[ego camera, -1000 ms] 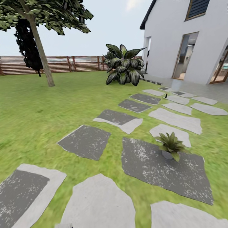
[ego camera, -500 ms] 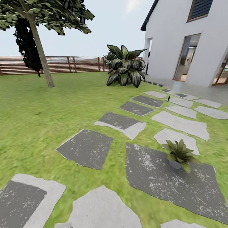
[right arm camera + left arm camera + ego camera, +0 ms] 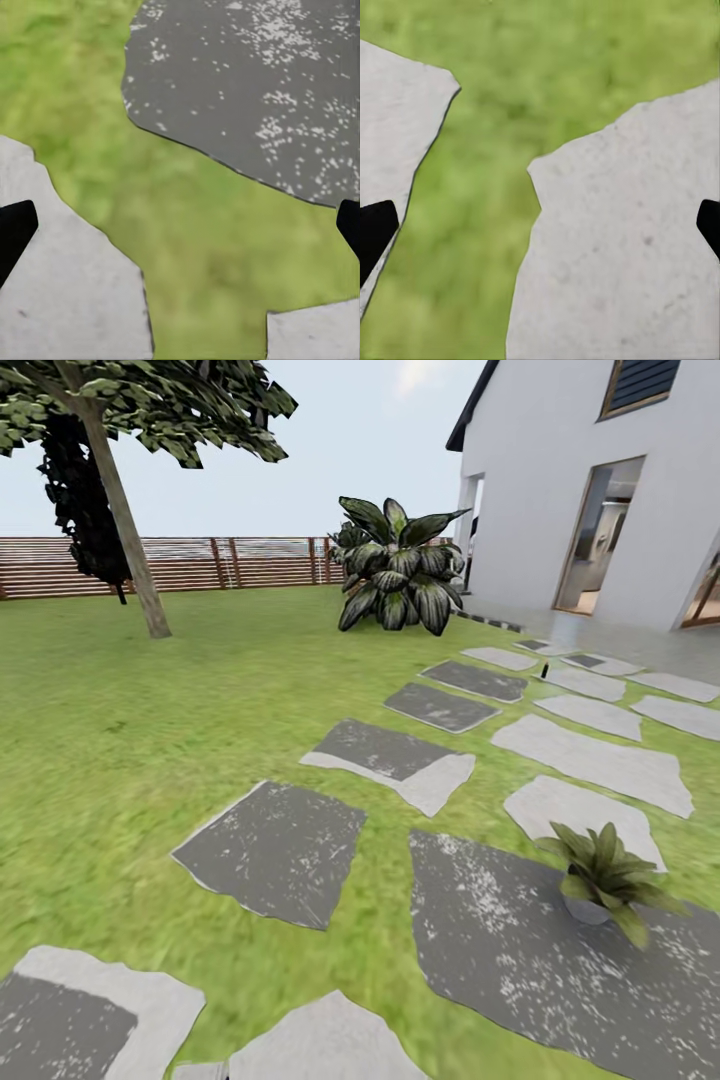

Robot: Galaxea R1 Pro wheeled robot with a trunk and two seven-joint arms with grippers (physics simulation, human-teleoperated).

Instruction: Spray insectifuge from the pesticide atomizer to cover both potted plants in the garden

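Approach step: the garden is being crossed and the atomizer is not yet held.

Both the left gripper [image 3: 540, 229] and right gripper [image 3: 180, 229] are spread wide and empty, with only stones and lawn [image 3: 150, 710] seen between the jaws. Well beyond them, one potted plant [image 3: 605, 875] stands on a dark stone [image 3: 560, 960]. Farther off, a small dark upright object [image 3: 544, 671], possibly the atomizer, is seen among the pale stones; it must be reached and identified before any grasp.
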